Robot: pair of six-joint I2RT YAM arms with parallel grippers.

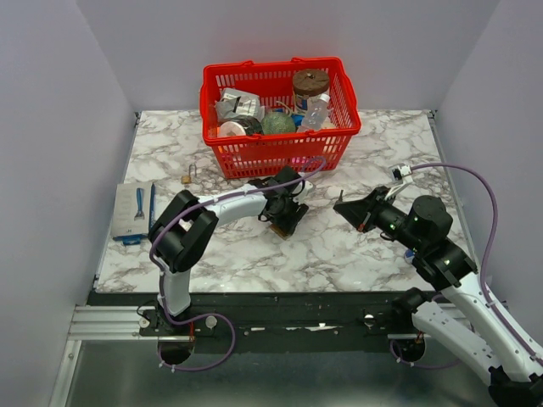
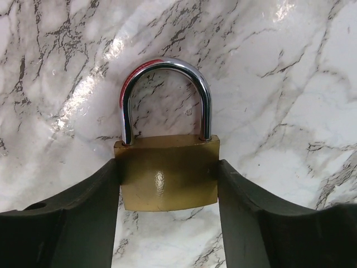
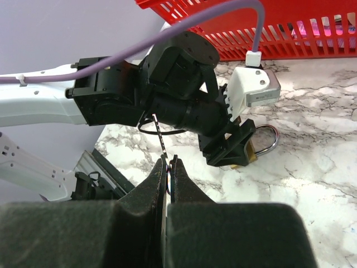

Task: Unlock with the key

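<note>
Marble (image 1: 254, 250): L gripper (image 1: 287, 214) clamps padlock (image 2: 167, 176), R gripper (image 3: 169, 167) prob. pinches key (image 3: 158, 137).

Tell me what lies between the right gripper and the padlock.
Bare table and a finger of the left gripper separate the right gripper from the padlock, as the top view shows.

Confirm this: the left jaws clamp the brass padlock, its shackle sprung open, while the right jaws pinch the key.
Not quite. The shackle is closed: the left wrist view shows both its legs seated in the brass padlock. The left jaws do clamp it, and the right jaws pinch the key.
</note>
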